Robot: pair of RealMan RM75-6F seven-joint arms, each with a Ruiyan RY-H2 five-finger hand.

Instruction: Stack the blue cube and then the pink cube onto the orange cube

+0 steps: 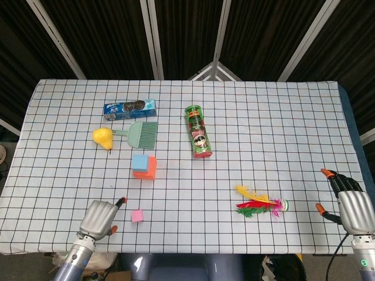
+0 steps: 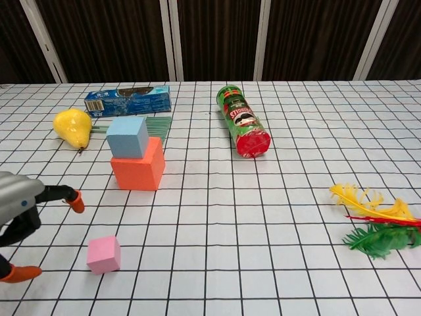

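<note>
My left robot hand (image 2: 20, 217) hovers at the near desk (image 1: 263, 117) edge, fingers spread, holding nothing. Just beside it sits the pink cube (image 2: 104, 254), alone on the grid cloth. My right robot hand (image 1: 351, 205) idles at the near right corner, fingers apart, empty. Further back I see the blue cube (image 2: 127, 137) resting on the orange cube (image 2: 139, 169). Beyond them lie the pear (image 2: 72, 127) and the Pringles can (image 2: 243, 120).

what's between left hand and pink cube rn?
Nothing: bare checked cloth separates the left hand from the pink cube, clearest in the chest view; the hand is open, not touching it.
</note>
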